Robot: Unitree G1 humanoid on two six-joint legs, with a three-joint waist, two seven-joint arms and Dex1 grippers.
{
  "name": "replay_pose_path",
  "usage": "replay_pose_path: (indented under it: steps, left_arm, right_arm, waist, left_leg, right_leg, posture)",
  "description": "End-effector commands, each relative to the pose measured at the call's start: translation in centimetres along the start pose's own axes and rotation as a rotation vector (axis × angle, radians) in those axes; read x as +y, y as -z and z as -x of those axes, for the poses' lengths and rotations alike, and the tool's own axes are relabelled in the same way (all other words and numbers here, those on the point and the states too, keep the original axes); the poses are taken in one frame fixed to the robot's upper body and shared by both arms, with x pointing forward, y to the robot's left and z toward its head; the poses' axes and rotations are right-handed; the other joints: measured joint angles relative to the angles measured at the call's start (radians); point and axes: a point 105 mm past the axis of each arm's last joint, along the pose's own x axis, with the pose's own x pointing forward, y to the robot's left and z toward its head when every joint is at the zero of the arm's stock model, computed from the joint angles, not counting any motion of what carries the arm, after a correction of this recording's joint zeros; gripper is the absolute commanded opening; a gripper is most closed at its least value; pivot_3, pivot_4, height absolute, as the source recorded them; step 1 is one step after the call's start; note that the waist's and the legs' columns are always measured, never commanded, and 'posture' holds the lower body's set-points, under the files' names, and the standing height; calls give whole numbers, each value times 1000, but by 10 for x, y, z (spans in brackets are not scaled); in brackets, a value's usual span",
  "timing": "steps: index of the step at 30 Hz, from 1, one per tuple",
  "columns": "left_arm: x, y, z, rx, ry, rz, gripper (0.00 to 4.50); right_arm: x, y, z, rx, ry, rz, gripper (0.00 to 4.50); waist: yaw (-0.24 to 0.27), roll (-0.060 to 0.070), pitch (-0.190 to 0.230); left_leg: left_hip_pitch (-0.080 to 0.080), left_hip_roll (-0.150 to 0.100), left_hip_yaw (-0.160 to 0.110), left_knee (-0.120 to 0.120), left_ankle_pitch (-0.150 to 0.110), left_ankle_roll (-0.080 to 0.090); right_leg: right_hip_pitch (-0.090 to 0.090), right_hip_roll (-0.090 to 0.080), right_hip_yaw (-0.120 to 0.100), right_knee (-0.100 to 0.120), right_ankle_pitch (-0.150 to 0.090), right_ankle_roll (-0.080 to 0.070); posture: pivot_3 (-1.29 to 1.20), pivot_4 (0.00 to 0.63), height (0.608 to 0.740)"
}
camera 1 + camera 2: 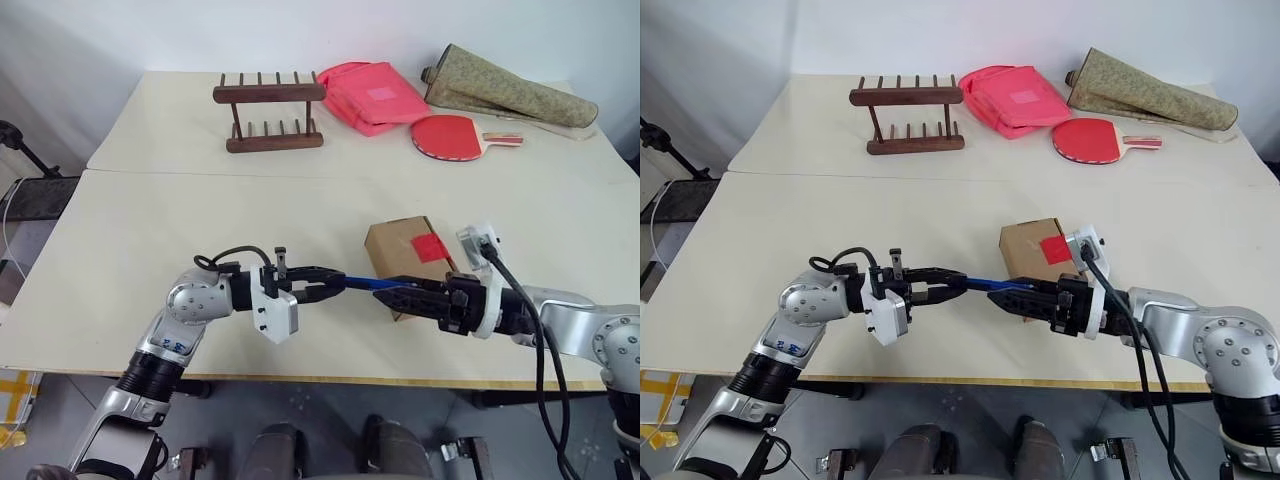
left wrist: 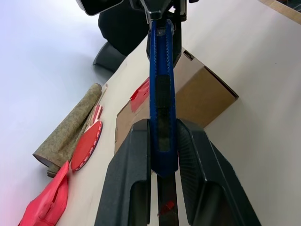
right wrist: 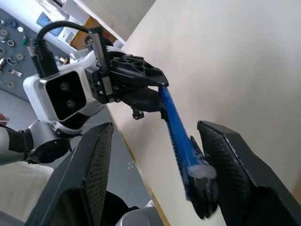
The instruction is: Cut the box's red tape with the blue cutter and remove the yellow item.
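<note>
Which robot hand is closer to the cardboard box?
Right. The right gripper sits just in front of the box; the left gripper is farther off, holding the blue cutter.

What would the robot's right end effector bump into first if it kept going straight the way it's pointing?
Probably the blue cutter, whose free end already lies between its open fingers. Beyond that, the left end effector gripping the cutter's other end. Depth is hard to judge.
</note>
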Motion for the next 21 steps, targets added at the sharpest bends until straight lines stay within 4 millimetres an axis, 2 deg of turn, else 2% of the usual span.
replay_pose_path:
  steps: [1, 8, 9, 13, 14, 16, 18, 21]
  left_arm:
    - [3, -7, 0, -21, -20, -14, 461]
    - [3, -7, 0, -19, -24, -3, 461]
    - [3, -7, 0, -19, -24, -1, 461]
    - [3, -7, 0, -18, -26, 5, 461]
    - [3, -7, 0, -18, -26, 6, 461]
    - [3, -7, 1, -16, -27, 8, 461]
    - [3, -6, 4, -7, -30, 24, 461]
    - [0, -3, 15, 22, -42, 107, 461]
  right_arm:
    - [4, -2, -1, -1, -28, 13, 2767]
    - [2, -1, -3, 5, -34, 30, 2767]
    - [1, -2, -3, -2, -37, 21, 2986]
    - [0, -7, -4, -32, -28, 51, 2986]
    - [-1, -9, -4, -41, -24, 61, 3163]
    - [1, -12, -3, -57, -30, 90, 3163]
    - [1, -18, 4, -87, -8, 168, 3163]
    - [3, -34, 26, -158, 41, 350, 3507]
  waist:
    - [-1, 0, 0]
    - [-1, 0, 0]
    - [-1, 0, 0]
    - [-1, 0, 0]
    - [-1, 0, 0]
    - [-1, 0, 0]
    - [-1, 0, 0]
    - [0, 0, 0]
  left_leg:
    - [0, 0, 0, 0, 0, 0]
    - [0, 0, 0, 0, 0, 0]
    - [0, 0, 0, 0, 0, 0]
    - [0, 0, 0, 0, 0, 0]
    - [0, 0, 0, 0, 0, 0]
    - [0, 0, 0, 0, 0, 0]
    - [0, 0, 0, 0, 0, 0]
    - [0, 0, 0, 0, 0, 0]
  right_leg:
    - [0, 0, 0, 0, 0, 0]
    - [0, 0, 0, 0, 0, 0]
    - [0, 0, 0, 0, 0, 0]
    - [0, 0, 0, 0, 0, 0]
    - [0, 0, 0, 0, 0, 0]
    - [0, 0, 0, 0, 0, 0]
    - [0, 0, 0, 0, 0, 0]
    - [0, 0, 0, 0, 0, 0]
  posture:
    - [0, 150, 740]
    - [0, 150, 740]
    - [0, 150, 740]
    - [0, 150, 740]
    - [0, 150, 740]
    - [0, 150, 740]
    - [0, 150, 740]
    - [0, 150, 740]
